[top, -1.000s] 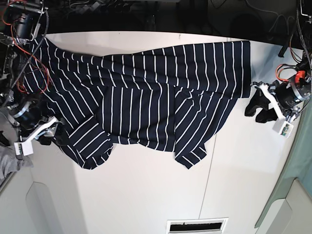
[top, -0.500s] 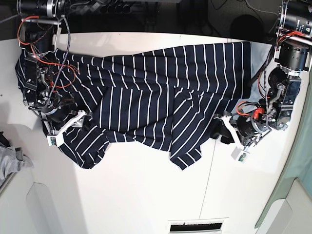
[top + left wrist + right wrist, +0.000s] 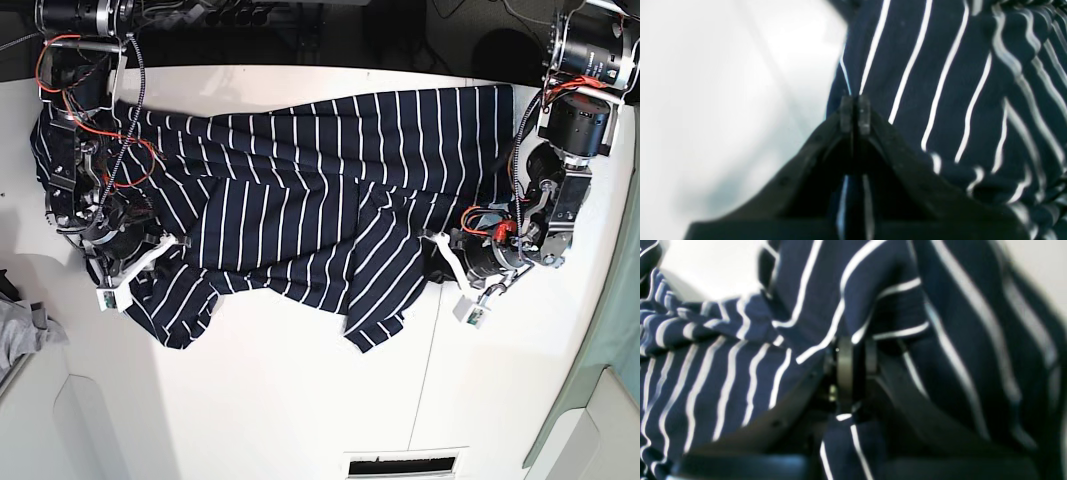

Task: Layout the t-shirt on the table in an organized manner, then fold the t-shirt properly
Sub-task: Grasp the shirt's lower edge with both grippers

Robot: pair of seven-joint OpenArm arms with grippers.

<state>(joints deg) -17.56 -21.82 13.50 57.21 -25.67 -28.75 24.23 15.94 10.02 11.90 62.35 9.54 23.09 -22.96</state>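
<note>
Navy cloth with thin white stripes fills both wrist views. In the left wrist view the left claw [image 3: 855,115] has its two pads pressed together at the shirt's edge, with striped cloth showing just behind them, so it reads as clenched on the hem of the t-shirt [image 3: 957,86]; white bench [image 3: 723,100] lies bare at the left of that frame. In the right wrist view the right claw [image 3: 853,363] is likewise drawn together, with a bunched fold of the t-shirt [image 3: 740,380] rising between and around its tips, so it looks to be grasping cloth, though blur hides exactly how much. In the base view the t-shirt [image 3: 320,190] lies crumpled across the upper middle of the bench [image 3: 300,400], one flap drooping at lower centre and another at lower left; the left claw [image 3: 440,262] sits at the shirt's right-hand edge and the right claw [image 3: 150,262] at its left-hand side. A grey cloth [image 3: 25,330] lies at the far left edge, apart from the shirt. I judge the laying-out step is in hand: both pinches are made and folding has not begun. The next move likely calls for lifting and drawing the two held points apart evenly, so the folds fall open without either grip slipping.
</note>
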